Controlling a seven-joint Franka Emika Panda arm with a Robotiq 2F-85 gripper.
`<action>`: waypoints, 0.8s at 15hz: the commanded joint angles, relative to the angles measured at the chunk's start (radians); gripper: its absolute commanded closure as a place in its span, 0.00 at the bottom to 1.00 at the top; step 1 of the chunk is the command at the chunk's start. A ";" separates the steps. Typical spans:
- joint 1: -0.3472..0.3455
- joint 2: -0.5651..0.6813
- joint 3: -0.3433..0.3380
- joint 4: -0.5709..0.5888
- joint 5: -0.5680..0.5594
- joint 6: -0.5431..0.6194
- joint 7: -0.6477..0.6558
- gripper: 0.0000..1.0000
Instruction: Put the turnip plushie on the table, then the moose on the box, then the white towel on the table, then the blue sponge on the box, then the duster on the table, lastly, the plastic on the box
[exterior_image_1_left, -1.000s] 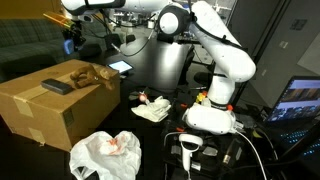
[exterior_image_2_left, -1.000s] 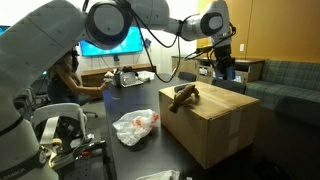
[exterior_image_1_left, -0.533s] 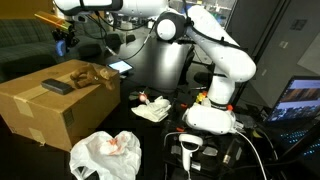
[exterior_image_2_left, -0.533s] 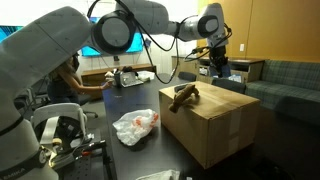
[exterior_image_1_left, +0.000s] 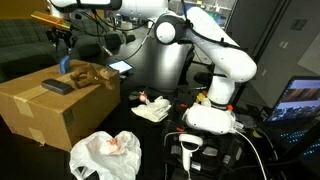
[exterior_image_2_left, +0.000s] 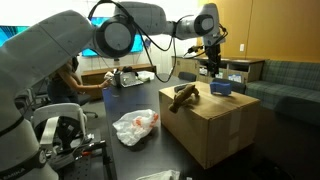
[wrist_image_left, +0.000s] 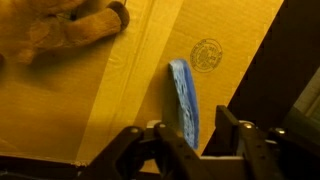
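In front of the box, nearest the camera in an exterior view, the crumpled white plastic lies on the table. Beside the box, also on the table, lies the white towel.

On the box's top, the black duster lies flat near the front. The brown moose sprawls just behind it, at the side edge of the top.

Farther back, at the box's far edge, is the blue sponge. The wrist view shows it turned on its narrow side over the cardboard, close to the box's edge and well apart from the moose.

The gripper hangs directly above the sponge. Its jaws stand partly apart, one on each side of the sponge with bare cardboard showing between each finger and the blue block, so it is released and grips nothing. Whether a fingertip still brushes the sponge cannot be told.
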 joint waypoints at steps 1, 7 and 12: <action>0.008 0.029 -0.006 0.073 -0.019 -0.046 -0.045 0.19; 0.016 -0.016 -0.006 0.028 -0.016 -0.065 -0.070 0.00; 0.042 -0.119 0.023 -0.061 -0.005 -0.167 -0.206 0.00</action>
